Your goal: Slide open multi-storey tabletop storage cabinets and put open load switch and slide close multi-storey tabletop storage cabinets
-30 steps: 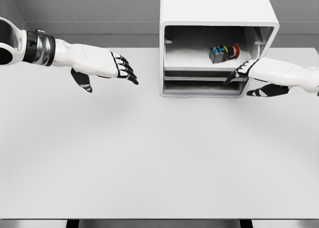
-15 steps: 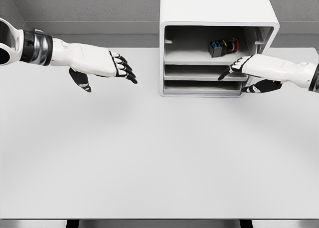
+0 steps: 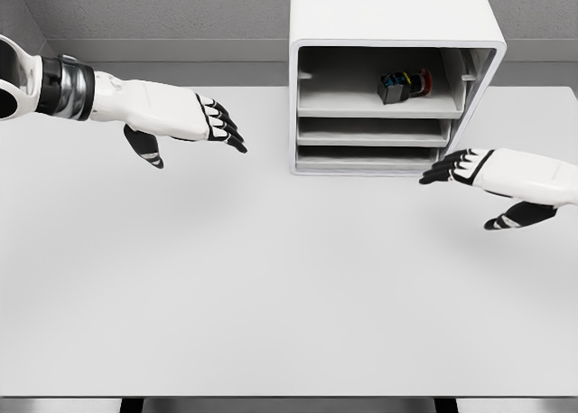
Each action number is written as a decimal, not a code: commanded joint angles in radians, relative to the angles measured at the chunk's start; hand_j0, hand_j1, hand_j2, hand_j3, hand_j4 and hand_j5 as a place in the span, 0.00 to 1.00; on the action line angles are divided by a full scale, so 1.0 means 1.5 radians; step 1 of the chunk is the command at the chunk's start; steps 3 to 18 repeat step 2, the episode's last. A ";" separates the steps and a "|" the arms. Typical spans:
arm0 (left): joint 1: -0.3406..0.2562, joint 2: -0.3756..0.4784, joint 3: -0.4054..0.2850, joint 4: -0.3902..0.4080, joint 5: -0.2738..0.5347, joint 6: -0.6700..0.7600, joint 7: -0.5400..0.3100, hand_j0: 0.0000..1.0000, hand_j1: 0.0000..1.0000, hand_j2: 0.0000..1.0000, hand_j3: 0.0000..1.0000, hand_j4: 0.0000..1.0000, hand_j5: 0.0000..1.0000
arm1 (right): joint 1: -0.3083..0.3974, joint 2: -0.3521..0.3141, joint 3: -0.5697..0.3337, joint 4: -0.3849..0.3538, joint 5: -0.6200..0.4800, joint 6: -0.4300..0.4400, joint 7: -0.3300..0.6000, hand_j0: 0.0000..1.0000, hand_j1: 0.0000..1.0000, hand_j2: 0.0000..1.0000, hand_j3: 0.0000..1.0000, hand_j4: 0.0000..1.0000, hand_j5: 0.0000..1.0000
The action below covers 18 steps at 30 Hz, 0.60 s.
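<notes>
A white three-level storage cabinet point(image 3: 396, 11) stands at the back of the table. Its top tray point(image 3: 379, 103) is pushed in and carries the load switch point(image 3: 404, 83), a small dark block with blue, yellow and red parts. Two lower trays point(image 3: 372, 132) sit flush with the cabinet front. My right hand point(image 3: 449, 169) hovers over the table just below the cabinet's lower right corner, fingers extended, holding nothing. My left hand point(image 3: 221, 124) hangs above the table left of the cabinet, fingers relaxed and empty.
The white table point(image 3: 271, 277) spreads wide in front of the cabinet, its front edge near the bottom of the view. A grey wall runs behind the cabinet.
The top tray with the switch slid back into the cabinet. My right hand then left the cabinet front and dropped down and right over the table. The left hand barely moved.
</notes>
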 commanded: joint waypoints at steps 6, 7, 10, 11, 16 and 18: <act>0.000 0.001 0.001 0.000 0.003 0.002 0.000 1.00 1.00 1.00 1.00 1.00 1.00 | 0.001 -0.003 -0.003 -0.004 -0.005 0.002 0.000 1.00 1.00 1.00 1.00 1.00 1.00; 0.000 0.001 0.001 0.000 0.003 0.002 0.000 1.00 1.00 1.00 1.00 1.00 1.00 | 0.001 -0.003 -0.003 -0.004 -0.005 0.002 0.000 1.00 1.00 1.00 1.00 1.00 1.00; 0.000 0.001 0.001 0.000 0.003 0.002 0.000 1.00 1.00 1.00 1.00 1.00 1.00 | 0.001 -0.003 -0.003 -0.004 -0.005 0.002 0.000 1.00 1.00 1.00 1.00 1.00 1.00; 0.000 0.001 0.001 0.000 0.003 0.002 0.000 1.00 1.00 1.00 1.00 1.00 1.00 | 0.001 -0.003 -0.003 -0.004 -0.005 0.002 0.000 1.00 1.00 1.00 1.00 1.00 1.00; 0.000 0.001 0.001 0.000 0.003 0.002 0.000 1.00 1.00 1.00 1.00 1.00 1.00 | 0.001 -0.003 -0.003 -0.004 -0.005 0.002 0.000 1.00 1.00 1.00 1.00 1.00 1.00; 0.000 0.001 0.001 0.000 0.003 0.002 0.000 1.00 1.00 1.00 1.00 1.00 1.00 | 0.001 -0.003 -0.003 -0.004 -0.005 0.002 0.000 1.00 1.00 1.00 1.00 1.00 1.00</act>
